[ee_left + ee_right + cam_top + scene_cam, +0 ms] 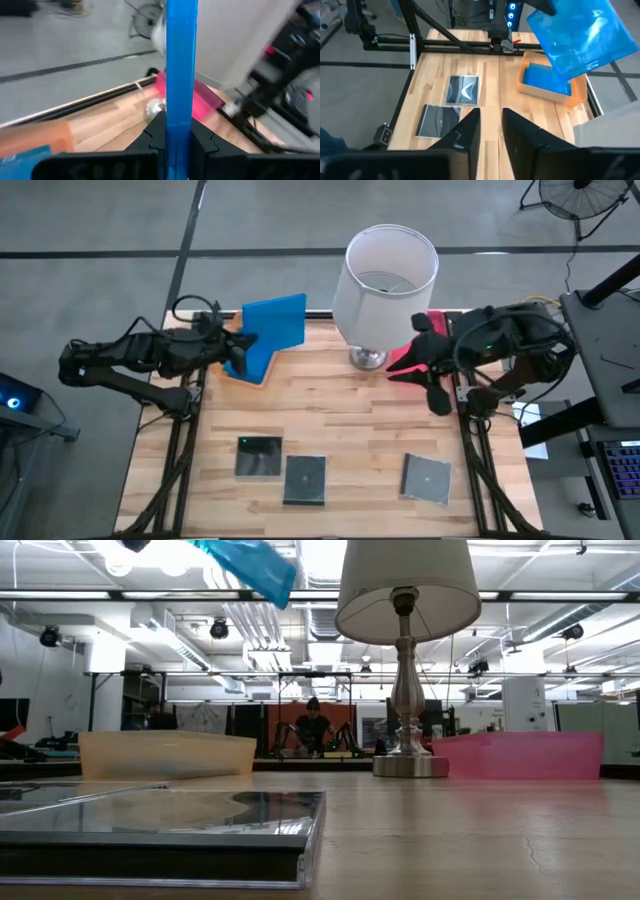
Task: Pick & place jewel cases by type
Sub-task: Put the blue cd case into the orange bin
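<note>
There are two bright blue jewel cases and three dark square jewel cases. One blue jewel case (274, 325) is in the air above the far left corner of the desk (340, 420), clenched edge-on between the jaws of the left gripper (238, 345). The second blue jewel case (546, 79) lies inside the translucent orange tray (576, 92), directly under the lifted one.

The three square cases lie flat in a row near the front edge of the desk, none touching another: the left square case (259, 457), the middle square case (305, 479) just beside it, and the right square case (427, 478) well apart from them.

One table lamp (388, 272) with a white shade stands at the middle of the far edge, between the two trays. The pink tray (404, 358) is at the far right, mostly covered by the right arm. The right gripper (491, 120) hangs over this corner with nothing between its jaws; they stand slightly apart.

In the low view a person (313, 726) sits far behind the desk.
</note>
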{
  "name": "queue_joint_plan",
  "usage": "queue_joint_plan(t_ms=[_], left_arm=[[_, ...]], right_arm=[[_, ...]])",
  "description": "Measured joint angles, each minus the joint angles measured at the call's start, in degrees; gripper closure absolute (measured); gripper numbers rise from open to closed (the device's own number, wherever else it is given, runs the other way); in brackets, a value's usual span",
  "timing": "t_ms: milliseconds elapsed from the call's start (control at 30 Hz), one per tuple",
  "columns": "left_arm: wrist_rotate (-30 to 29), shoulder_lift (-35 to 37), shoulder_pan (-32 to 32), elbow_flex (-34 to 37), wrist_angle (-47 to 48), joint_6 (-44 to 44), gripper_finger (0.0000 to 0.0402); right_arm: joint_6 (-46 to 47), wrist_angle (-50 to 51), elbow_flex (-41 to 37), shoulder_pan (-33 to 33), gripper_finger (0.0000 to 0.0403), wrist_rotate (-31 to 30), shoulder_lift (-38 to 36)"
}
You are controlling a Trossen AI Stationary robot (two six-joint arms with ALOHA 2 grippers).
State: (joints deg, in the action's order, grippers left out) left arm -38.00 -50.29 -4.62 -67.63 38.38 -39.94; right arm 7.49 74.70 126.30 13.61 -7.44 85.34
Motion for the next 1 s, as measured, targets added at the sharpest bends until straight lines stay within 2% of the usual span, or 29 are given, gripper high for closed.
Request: queue_joint_plan(t_ms=[167,233,667,1000], left_arm=[[-7.7,3.8,0.0,6.9,-3.7,-6.9,0.039],[-10.2,4.8,0.0,9.4,-5.7,-9.1,0.039],[-27.3,6.7,-0.1,21.9,-7.0,-34.3,0.039],[-35.1,6.7,-0.1,30.3,-8.1,-58.2,0.039]], right_arm=[[-0.3,0.0,0.0,0.0,0.0386,0.2,1.0],[-0.5,0.0,0.0,0.0,0.0392,0.3,1.0],[-0.6,0.0,-0.1,0.0,0.0394,1.7,1.0],[-0.3,0.0,-0.2,0.0,0.0394,1.9,1.0]])
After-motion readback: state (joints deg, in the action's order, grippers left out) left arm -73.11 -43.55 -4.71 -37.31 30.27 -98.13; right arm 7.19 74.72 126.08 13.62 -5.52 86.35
